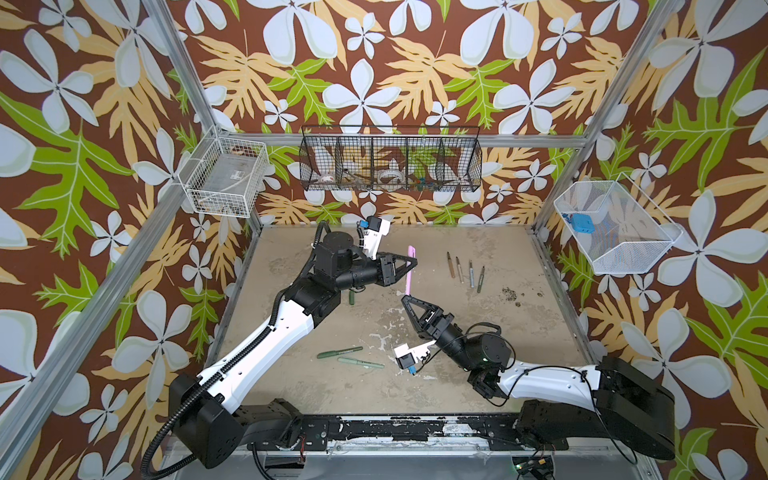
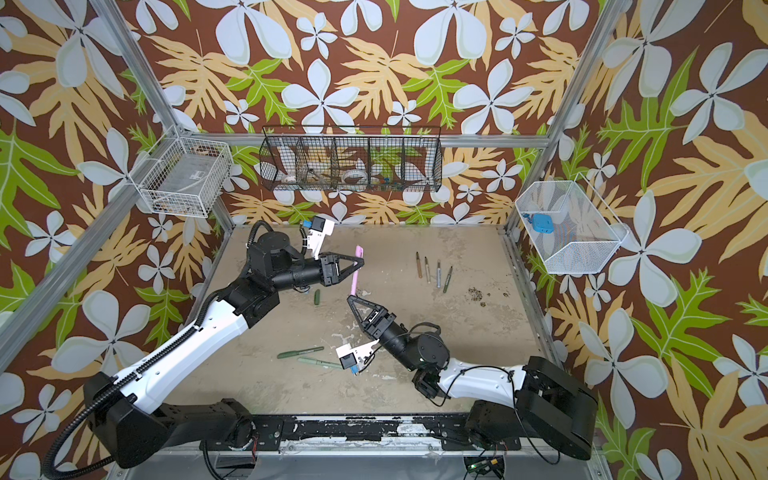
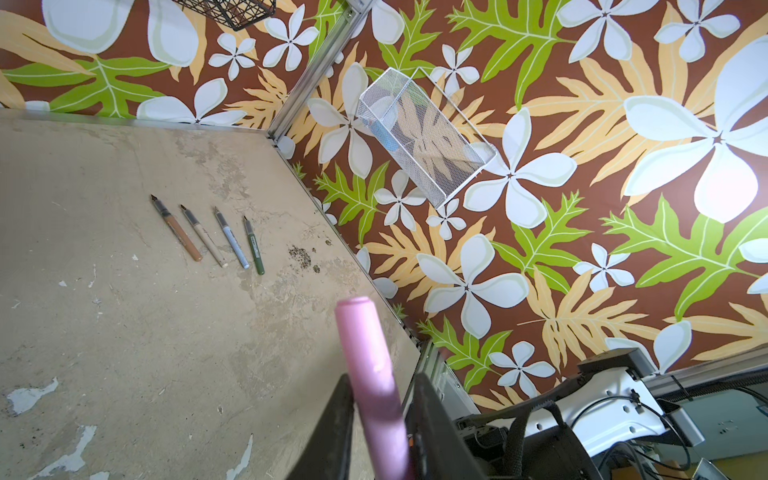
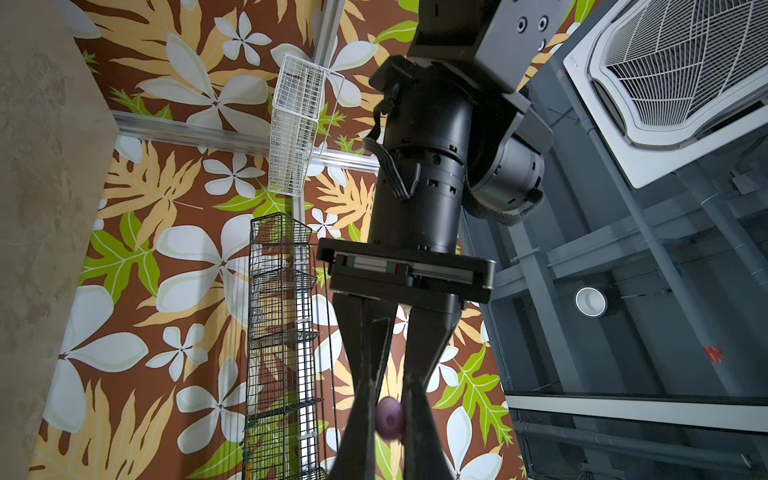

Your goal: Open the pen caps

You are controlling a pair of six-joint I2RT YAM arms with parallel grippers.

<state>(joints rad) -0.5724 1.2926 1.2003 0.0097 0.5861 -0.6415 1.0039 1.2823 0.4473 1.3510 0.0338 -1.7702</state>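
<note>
A pink pen hangs above the table between both grippers, its cap seam not discernible. My left gripper is closing on its upper half; in the left wrist view the pink pen runs between the fingers. My right gripper is shut on the lower end, which shows end-on as a pink round in the right wrist view. Several uncapped pens lie in a row at the back right. Two capped green pens lie at the front. A dark green cap lies beside the left arm.
A black wire basket hangs on the back wall. A white wire basket hangs on the left and a white mesh basket with a blue object on the right. Dark specks mark the beige table.
</note>
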